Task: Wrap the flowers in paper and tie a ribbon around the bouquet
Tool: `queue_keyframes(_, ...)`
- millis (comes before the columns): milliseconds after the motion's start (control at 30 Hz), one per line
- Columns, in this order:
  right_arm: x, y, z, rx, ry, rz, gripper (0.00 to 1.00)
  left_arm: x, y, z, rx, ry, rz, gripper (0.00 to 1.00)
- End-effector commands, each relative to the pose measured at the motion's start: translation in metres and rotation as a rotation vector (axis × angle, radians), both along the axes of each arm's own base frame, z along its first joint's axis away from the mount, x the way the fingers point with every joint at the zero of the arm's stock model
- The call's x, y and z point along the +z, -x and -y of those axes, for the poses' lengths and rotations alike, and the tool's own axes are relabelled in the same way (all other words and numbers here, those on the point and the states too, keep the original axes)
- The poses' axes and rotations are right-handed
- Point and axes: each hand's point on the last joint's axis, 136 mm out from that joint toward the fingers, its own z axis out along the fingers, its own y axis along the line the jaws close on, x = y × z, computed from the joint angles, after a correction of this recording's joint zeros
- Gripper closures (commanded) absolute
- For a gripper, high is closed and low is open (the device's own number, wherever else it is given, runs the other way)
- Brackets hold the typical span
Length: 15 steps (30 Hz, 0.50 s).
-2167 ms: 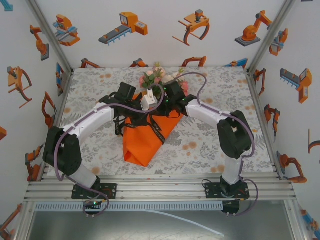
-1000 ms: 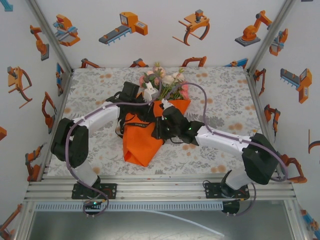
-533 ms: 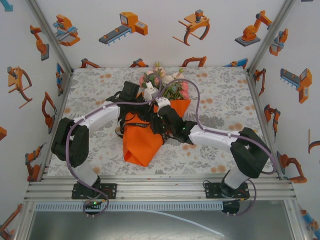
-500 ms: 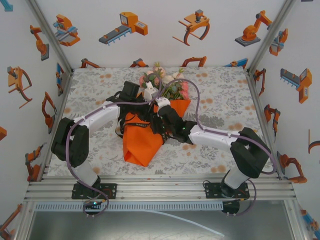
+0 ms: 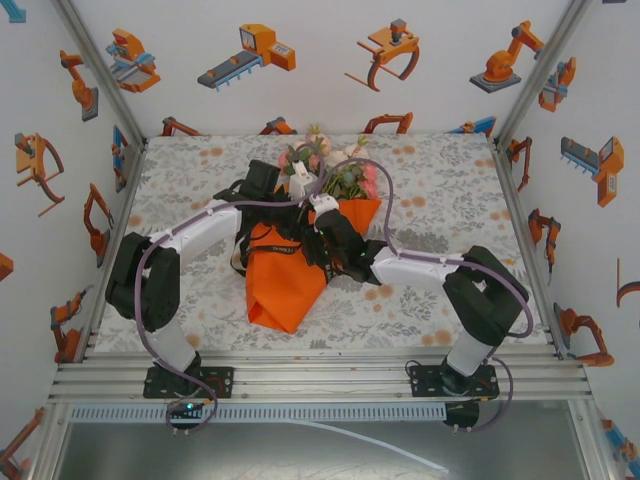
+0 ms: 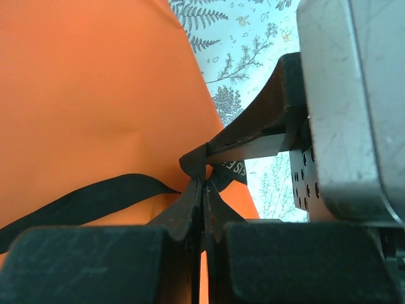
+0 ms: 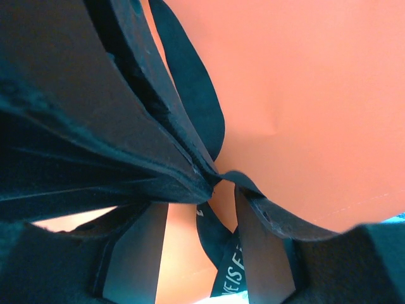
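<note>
Top external view: the bouquet (image 5: 292, 262) lies in the middle of the table (image 5: 450, 190). The paper (image 5: 285, 290) is folded into a cone whose point faces the arm bases, and the flowers (image 5: 345, 180) spill out of its wide far end. Both arms reach in from either side and meet over that wide end, just short of the flowers. From the left wrist, the left gripper (image 6: 202, 212) has its two pads pressed together with the ribbon (image 6: 82, 199) pinched between them, right against the paper. One strand trails off from the pinch across the paper's face. Just above the pinch the ribbon bunches up, and a short end with white lettering pokes out towards the paper's edge. A dark finger of the other arm comes in from beyond that edge, its tip at the bunch. From the right wrist, the right gripper (image 7: 199, 209) stands with its fingers apart, gripping nothing. The lettered ribbon hangs in the gap between them, with the paper directly behind it.
</note>
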Motion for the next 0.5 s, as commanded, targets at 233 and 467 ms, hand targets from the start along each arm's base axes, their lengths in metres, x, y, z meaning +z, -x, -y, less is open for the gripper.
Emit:
queue_keyframes(233,0.017,0.012,-0.004,0.034,-0.105,-0.021,0.95,0.003,-0.002,-0.004,-0.009,0.005,-0.019,0.91)
queue_keyframes(467,0.07,0.054,0.011,0.101,-0.24,-0.055,1.0,-0.002,-0.012,-0.008,0.044,-0.043,-0.048,0.85)
